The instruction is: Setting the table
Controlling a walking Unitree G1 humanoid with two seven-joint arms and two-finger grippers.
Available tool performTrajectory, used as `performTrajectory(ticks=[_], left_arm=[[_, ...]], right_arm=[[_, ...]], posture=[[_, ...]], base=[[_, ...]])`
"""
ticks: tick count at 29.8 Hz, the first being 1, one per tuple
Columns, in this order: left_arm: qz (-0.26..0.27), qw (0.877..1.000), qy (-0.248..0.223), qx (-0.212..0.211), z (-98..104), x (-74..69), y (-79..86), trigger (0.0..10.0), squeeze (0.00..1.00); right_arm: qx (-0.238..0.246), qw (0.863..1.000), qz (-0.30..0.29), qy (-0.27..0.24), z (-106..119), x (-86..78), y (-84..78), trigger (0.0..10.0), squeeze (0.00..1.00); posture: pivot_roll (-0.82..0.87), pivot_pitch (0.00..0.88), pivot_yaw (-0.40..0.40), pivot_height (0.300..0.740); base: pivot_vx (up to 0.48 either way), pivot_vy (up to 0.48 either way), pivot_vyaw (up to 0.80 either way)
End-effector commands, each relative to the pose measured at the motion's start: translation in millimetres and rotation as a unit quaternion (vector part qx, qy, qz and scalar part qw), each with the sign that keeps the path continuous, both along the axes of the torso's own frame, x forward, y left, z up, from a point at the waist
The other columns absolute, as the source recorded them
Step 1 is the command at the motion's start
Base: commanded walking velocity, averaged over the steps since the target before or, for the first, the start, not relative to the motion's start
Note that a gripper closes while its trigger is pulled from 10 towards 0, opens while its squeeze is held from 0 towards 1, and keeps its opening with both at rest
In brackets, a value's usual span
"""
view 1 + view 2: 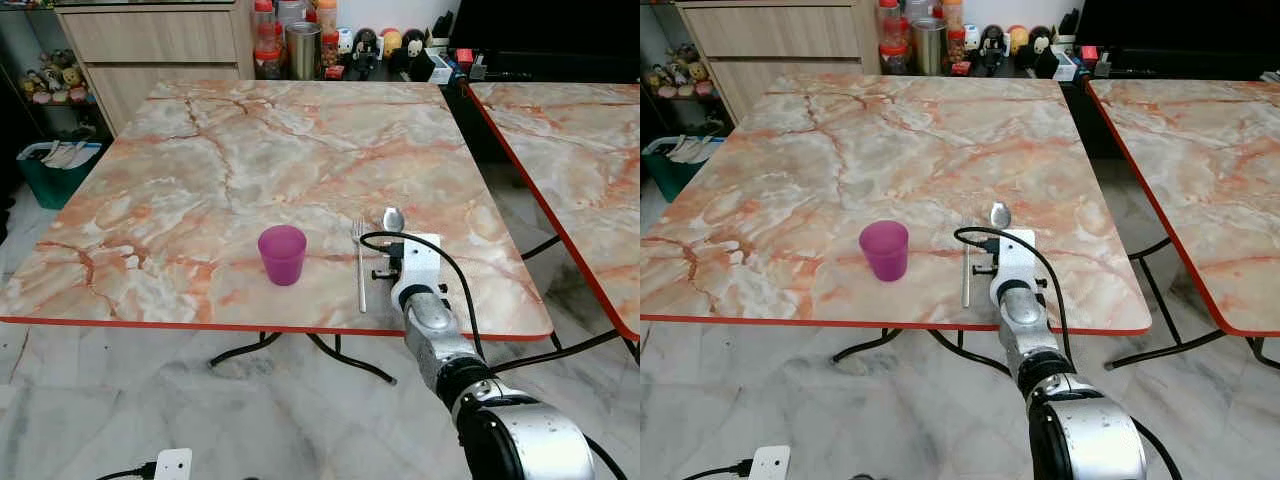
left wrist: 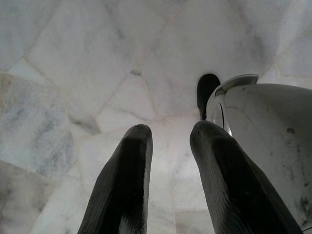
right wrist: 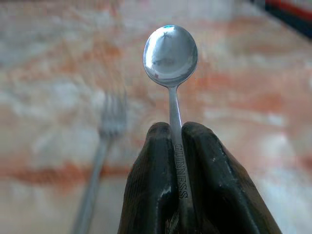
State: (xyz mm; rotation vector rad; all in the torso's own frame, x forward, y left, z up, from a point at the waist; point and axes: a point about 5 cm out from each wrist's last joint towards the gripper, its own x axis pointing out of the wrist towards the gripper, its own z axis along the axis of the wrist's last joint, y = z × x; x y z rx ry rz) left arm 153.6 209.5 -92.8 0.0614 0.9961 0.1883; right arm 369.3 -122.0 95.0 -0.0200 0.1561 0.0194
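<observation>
The right gripper (image 3: 178, 141) pinched a spoon (image 3: 170, 53) by its handle over the near edge of the marble table (image 1: 200, 180), bowl pointing away, just right of a fork (image 1: 360, 262) lying flat. A purple cup (image 1: 282, 253) stood left of the fork. The left gripper (image 2: 170, 146) hung over the floor (image 2: 73, 73), fingers slightly apart.

Left gripper (image 2: 168, 146) fingers (image 2: 122, 190) slightly apart above pale marble floor (image 2: 73, 58), beside the robot's silver body (image 2: 268, 131)

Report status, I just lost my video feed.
Right gripper shut on spoon, over the table's near edge beside fork. Left gripper idle, open, over floor. Purple cup left of fork, not obstructing.
</observation>
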Motion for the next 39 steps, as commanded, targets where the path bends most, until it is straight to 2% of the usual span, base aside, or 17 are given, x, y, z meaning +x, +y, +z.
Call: performTrajectory(ticks=[1, 4, 10, 33, 36, 39], left_arm=[[0.003, 1.000, -0.002, -0.005, -0.3, -1.0, -0.3, 10.0, 0.00], [-0.009, 1.000, 0.003, 0.002, 0.1, 0.8, -0.1, 10.0, 0.00], [-0.007, 1.000, -0.006, 0.003, 1.7, 4.1, -0.3, 10.0, 0.00], [0.010, 1.000, -0.005, 0.003, 0.0, 0.8, -2.9, 10.0, 0.00], [0.009, 1.000, -0.005, 0.003, 0.0, 1.0, -3.0, 10.0, 0.00], [0.009, 1.000, -0.004, 0.002, -0.1, 0.7, -3.1, 10.0, 0.00]], right_arm=[[0.001, 0.999, 0.012, -0.035, 14.2, 5.2, 5.4, 10.0, 0.00], [0.003, 0.997, 0.027, -0.068, 22.8, 6.2, 9.0, 10.0, 0.00], [-0.003, 0.995, 0.040, -0.096, 31.6, 7.7, 9.9, 10.0, 0.00], [-0.011, 0.993, 0.052, -0.104, 37.8, 10.2, 9.8, 10.0, 0.00], [-0.024, 0.992, 0.060, -0.109, 38.6, 9.9, 11.0, 10.0, 0.00], [-0.026, 0.992, 0.061, -0.111, 38.5, 9.5, 11.0, 10.0, 0.00]], posture=[[0.14, 0.035, -0.005, 0.715], [0.14, 0.032, -0.004, 0.715], [0.13, 0.058, -0.007, 0.715], [0.12, 0.087, -0.019, 0.715], [0.11, 0.090, -0.018, 0.715], [0.11, 0.090, -0.017, 0.715]], base=[[0.000, 0.000, 0.00], [0.000, 0.000, 0.00], [0.000, 0.000, 0.00], [0.000, -0.335, 0.00], [0.000, -0.349, 0.00], [0.000, -0.349, 0.60]])
